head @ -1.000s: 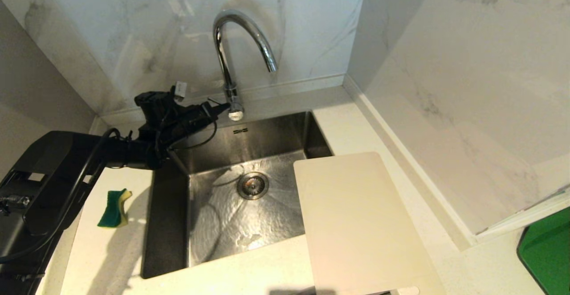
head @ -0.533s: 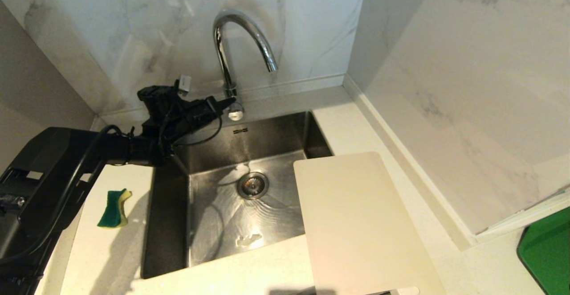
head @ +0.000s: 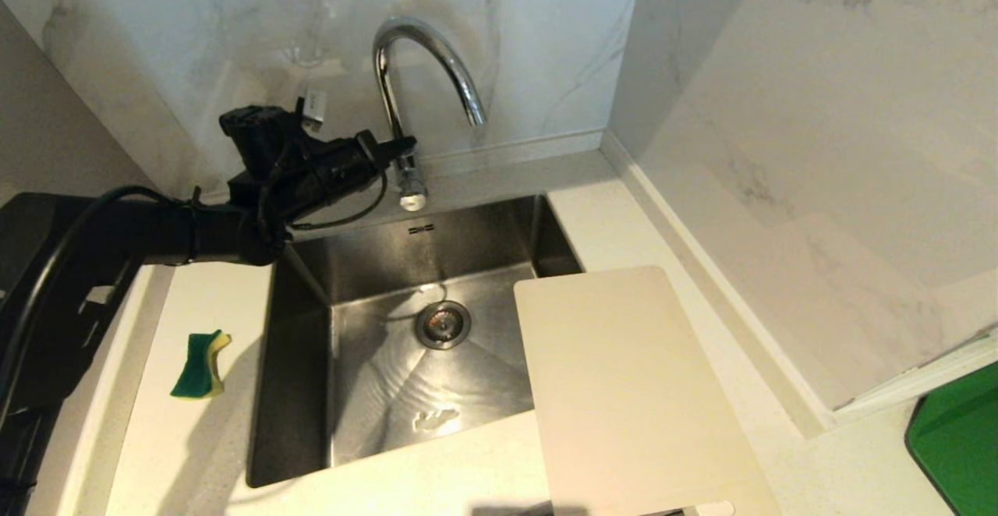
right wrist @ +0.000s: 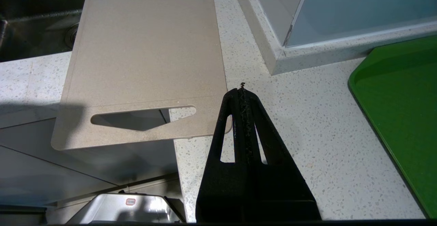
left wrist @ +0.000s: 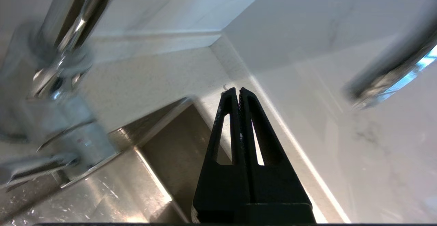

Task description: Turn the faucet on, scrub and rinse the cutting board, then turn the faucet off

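Left pincer (head: 407, 144) closed, empty, at faucet (head: 405, 87) stem; sponge (head: 200, 364) beside sink (head: 296, 391), cutting board (head: 624, 391) overhanging.

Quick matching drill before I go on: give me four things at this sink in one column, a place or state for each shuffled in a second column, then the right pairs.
Things:
1. cutting board
2. sponge
3. left gripper
4. right gripper

Places or states:
A. shut, close by the faucet stem
B. on the counter to the left of the sink
C. shut, over the counter between the board's handle end and the green tray
D. flat on the counter, one edge overhanging the sink's right side

Pairs: 1-D, 2-B, 3-A, 4-C
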